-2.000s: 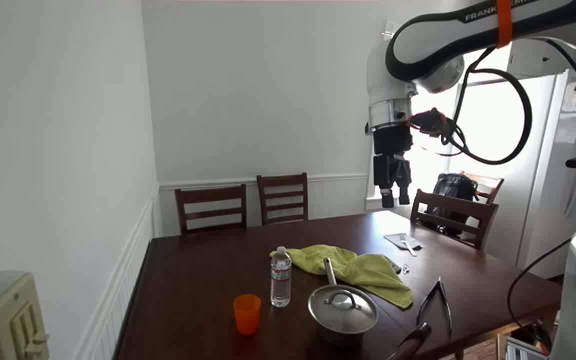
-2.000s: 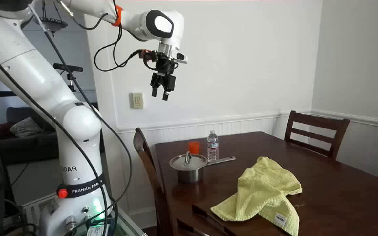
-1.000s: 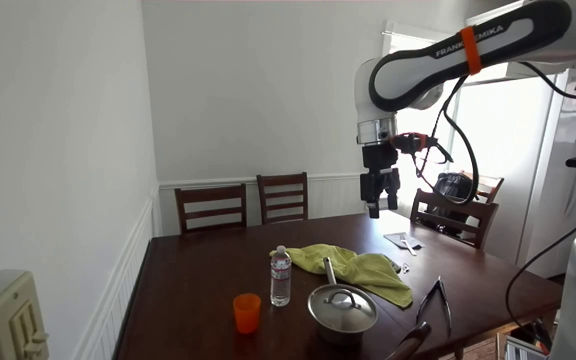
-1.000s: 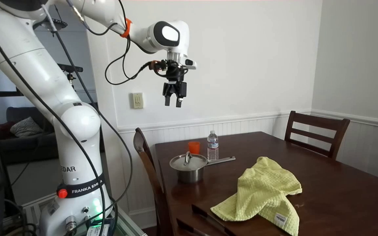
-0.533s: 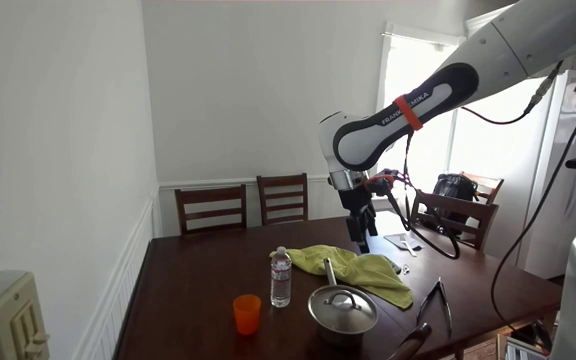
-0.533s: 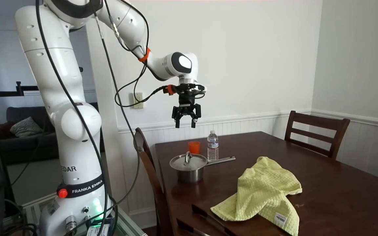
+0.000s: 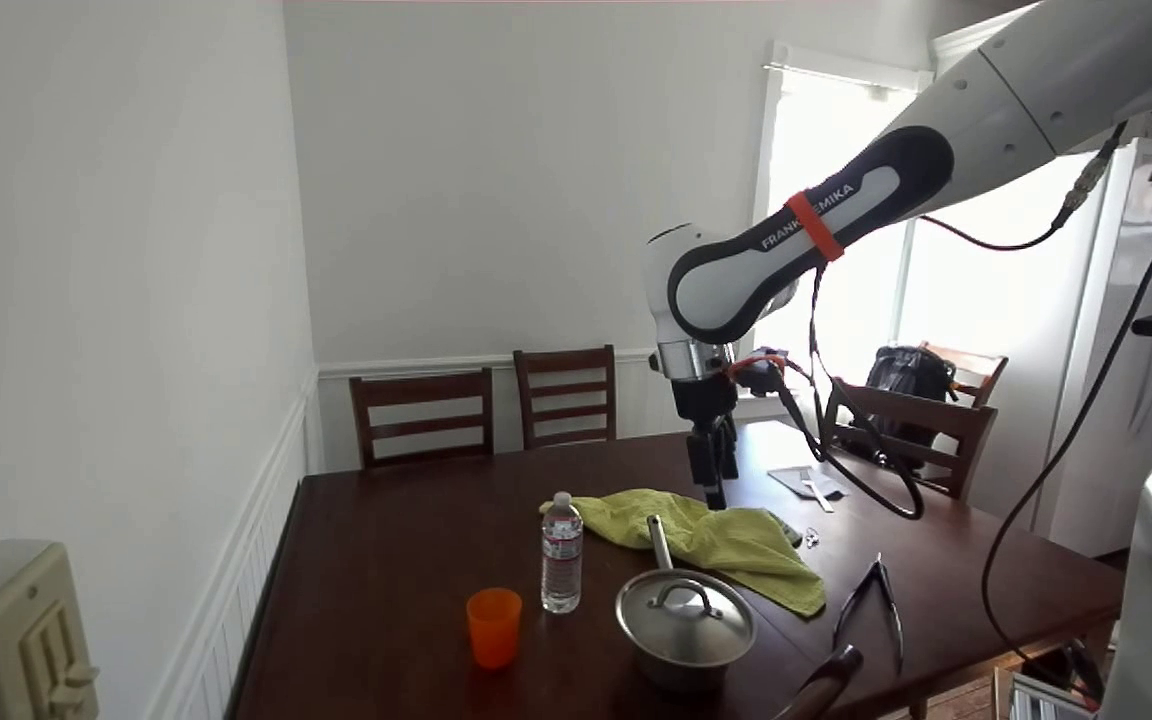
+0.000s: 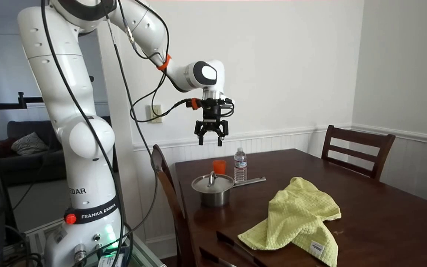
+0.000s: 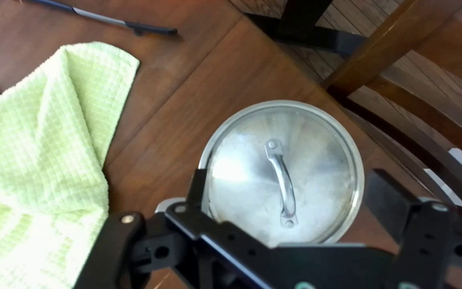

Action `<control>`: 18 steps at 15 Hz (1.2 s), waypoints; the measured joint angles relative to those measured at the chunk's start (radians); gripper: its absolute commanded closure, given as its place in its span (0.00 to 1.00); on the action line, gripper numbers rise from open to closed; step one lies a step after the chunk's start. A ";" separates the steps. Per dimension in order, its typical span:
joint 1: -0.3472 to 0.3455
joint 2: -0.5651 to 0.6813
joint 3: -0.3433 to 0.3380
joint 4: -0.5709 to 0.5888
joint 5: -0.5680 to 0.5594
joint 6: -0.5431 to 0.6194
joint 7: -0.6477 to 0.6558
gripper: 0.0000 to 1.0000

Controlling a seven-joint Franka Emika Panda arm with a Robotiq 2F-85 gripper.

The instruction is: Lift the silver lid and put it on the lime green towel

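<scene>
Wrist view: lid handle (image 9: 285, 184) runs steeply down-right.

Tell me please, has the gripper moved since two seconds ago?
Yes. In an exterior view, the gripper has moved down and toward the picture's right, judged against the fixed light switch: it now hangs lower and farther from the switch.

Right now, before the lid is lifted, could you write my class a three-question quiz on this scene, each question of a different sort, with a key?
1. Multiple choice: the silver lid rests on:
A) the lime green towel
B) the pot
C) a chair

2. True or false: the jaws are shut.

3. Fill in the blank: in both exterior views, the orange cup stands near a clear plastic ____.

Key:
1. B
2. False; the jaws stand open.
3. bottle
</scene>
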 measured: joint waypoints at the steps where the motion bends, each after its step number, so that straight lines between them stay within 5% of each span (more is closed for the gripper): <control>1: 0.000 -0.003 -0.008 -0.022 0.034 0.040 -0.046 0.00; 5: 0.003 0.020 -0.025 -0.111 0.139 0.198 -0.202 0.00; 11: 0.033 0.130 0.033 -0.146 0.069 0.410 -0.125 0.03; 18: 0.016 0.229 0.030 -0.139 0.016 0.419 -0.112 0.08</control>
